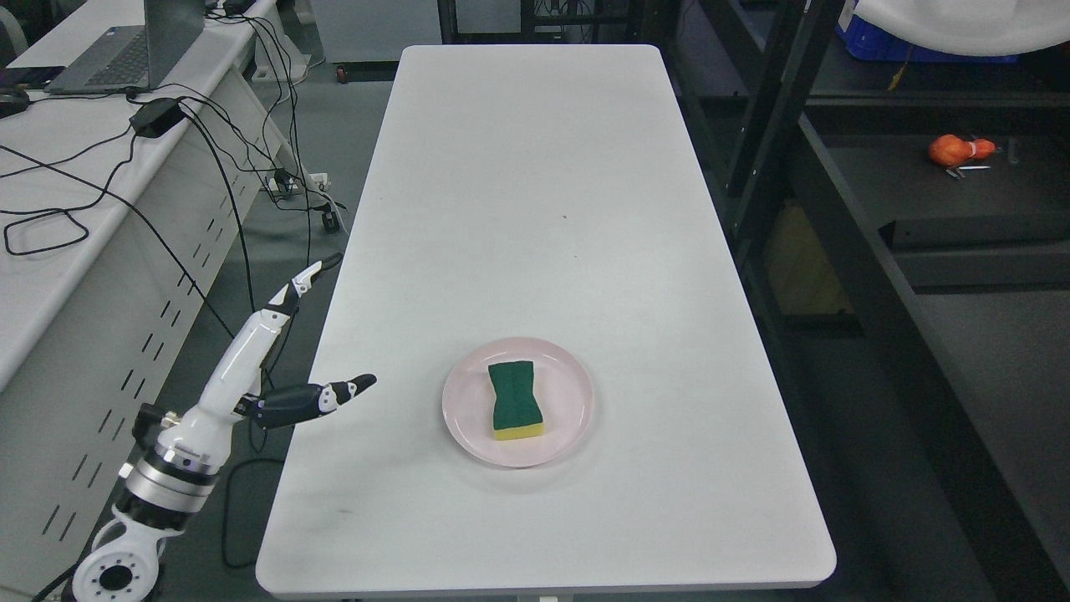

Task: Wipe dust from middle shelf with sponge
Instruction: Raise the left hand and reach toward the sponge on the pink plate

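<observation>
Green-topped sponge [516, 400] with a yellow base sits in the middle of a pink plate [468, 422], on the near half of the white table [535, 209]. It lies flat, long axis running near to far, pinched in at the waist. You see only the green face and a thin yellow strip along its near edge.

Left hand [280, 368] comes in from the lower left, hovering at the table's left edge. Fingers are spread wide and hold nothing: the long white fingers [288, 297] point far and slightly right, off the table's edge, while the dark thumb [334, 393] sticks out rightward with its tip just over the table surface. The sponge is to the right of the thumb tip, clearly apart, with bare table and the plate's left rim between them. No contact with plate or sponge.

Hard to read: the fingers overlap from this angle, so you can't count them separately. The arm's lower joint is cut off at the bottom left corner.

Right side of the frame shows a dark shelf unit [919, 217], mostly shadowed and cropped by the frame edge; its levels are hard to tell apart. An orange object [957, 150] lies on one shelf surface at far right, too small to identify. On the far left is a desk [50, 251] with a laptop [125, 50], cut off at the top, plus loose black cables [226, 150].
</observation>
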Controlling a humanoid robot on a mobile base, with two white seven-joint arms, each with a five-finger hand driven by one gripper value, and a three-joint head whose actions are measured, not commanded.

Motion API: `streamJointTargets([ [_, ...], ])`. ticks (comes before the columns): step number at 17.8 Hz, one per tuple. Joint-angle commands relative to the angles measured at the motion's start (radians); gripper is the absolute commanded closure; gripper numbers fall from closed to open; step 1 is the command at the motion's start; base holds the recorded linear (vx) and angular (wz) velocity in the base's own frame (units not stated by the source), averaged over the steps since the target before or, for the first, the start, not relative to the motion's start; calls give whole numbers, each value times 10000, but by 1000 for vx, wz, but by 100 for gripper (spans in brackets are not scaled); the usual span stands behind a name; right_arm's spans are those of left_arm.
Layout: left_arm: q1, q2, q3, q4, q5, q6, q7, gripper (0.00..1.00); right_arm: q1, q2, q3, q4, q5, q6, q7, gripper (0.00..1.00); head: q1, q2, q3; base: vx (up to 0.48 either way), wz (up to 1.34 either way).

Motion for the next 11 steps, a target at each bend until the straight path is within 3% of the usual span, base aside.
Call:
streamJointTargets([
  [1,-1492,2222,289,1966,-4733,-1785,-90,6,1,-175,0,-174,0,726,5,0,0,0,0,18,1],
  [4,-2428,2054,-366,1769,-6487,-1785,-90,6,1,-175,0,-174,0,726,5,0,0,0,0,37,1],
  [8,-2982,2176,-1640,1309,-6675,-1785,-90,6,1,-175,0,-174,0,741,-10,0,0,0,0,37,-4],
  [11,-2816,2038,-2882,206,-6675,-1785,-105,6,-14,-175,0,-174,0,726,5,0,0,0,0,25,0],
])
